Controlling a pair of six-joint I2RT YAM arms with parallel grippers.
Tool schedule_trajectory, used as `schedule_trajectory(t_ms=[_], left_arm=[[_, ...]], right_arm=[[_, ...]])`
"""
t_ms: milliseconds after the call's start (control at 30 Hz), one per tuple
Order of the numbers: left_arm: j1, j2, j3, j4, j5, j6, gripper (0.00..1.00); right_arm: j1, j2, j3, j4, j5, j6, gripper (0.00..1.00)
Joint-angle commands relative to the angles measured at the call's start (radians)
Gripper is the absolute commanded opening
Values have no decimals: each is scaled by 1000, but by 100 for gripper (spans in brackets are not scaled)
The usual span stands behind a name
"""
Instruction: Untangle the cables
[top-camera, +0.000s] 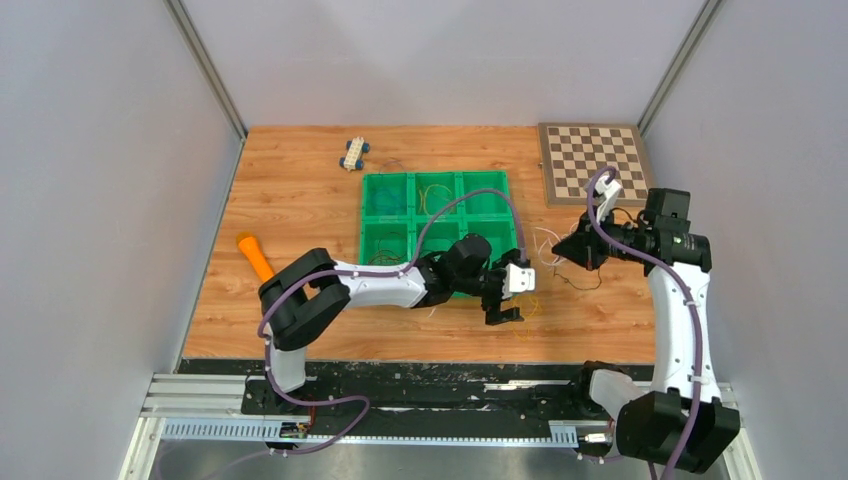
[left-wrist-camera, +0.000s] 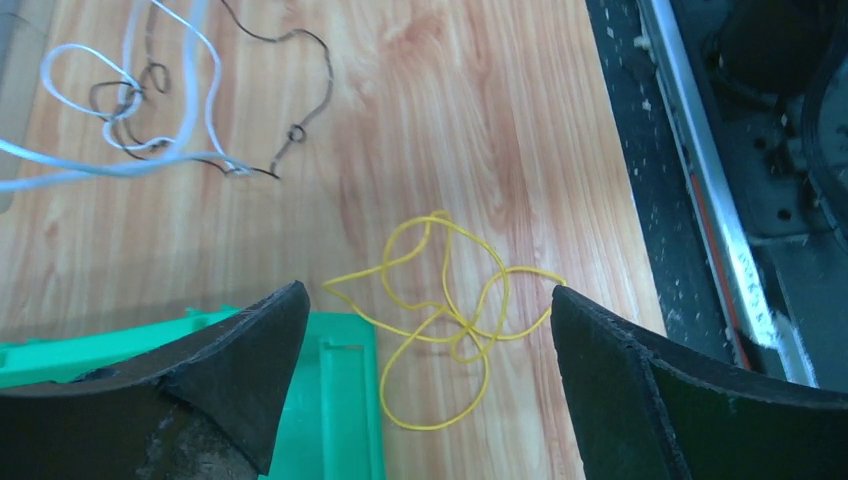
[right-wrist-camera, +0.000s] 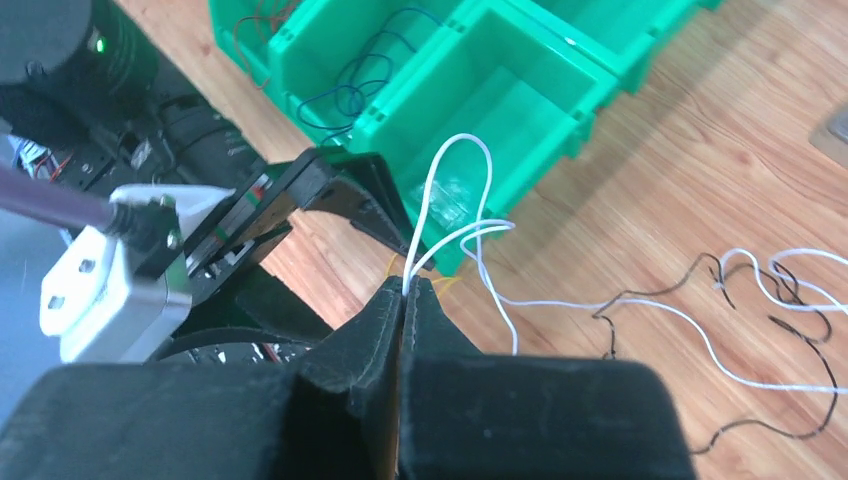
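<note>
Pressed together on the white cable (right-wrist-camera: 462, 138), my right pincer (right-wrist-camera: 405, 292) holds it up just right of the tray (right-wrist-camera: 500, 130). My left pincer (left-wrist-camera: 428, 295) hangs spread over the yellow cable (left-wrist-camera: 450, 320), a loose, loopy knot lying alone on the near table. A blue cable (right-wrist-camera: 352, 88) already sits in a tray compartment, but white is snarled with the black cable (left-wrist-camera: 328, 75), so I judge the job partly done.

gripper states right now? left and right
left gripper: open, over the yellow cable, holding nothing
right gripper: shut on the white cable

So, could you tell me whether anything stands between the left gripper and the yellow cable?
Nothing visible does: the left gripper hangs open over the yellow cable, which lies loose on the table. The green tray sits beside it.
</note>
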Motion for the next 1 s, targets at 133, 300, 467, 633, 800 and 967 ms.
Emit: schedule_trajectory(t_ms=[133,300,467,633,800,967], left_arm=[[-34,183,190,-249,-47,189,100],[-58,230,253,-355,-82,272,80],[-74,146,260,-461,-26,282,19],[-66,-39,330,-582,23,249,0],[86,-144,456,-728,140,151,0],[301,-153,545,-810,132,156,0]], right_arm=[[-114,44,59,-20,-17,-75,0],[-147,41,54,-59,-11,-132,0],[-160,59,32,-60,1,-166,0],[-169,103,4,-59,11,-203,0],[-169,130,-25,-59,27,-211,0],[-170,128,-45,-36,76,-183,0]])
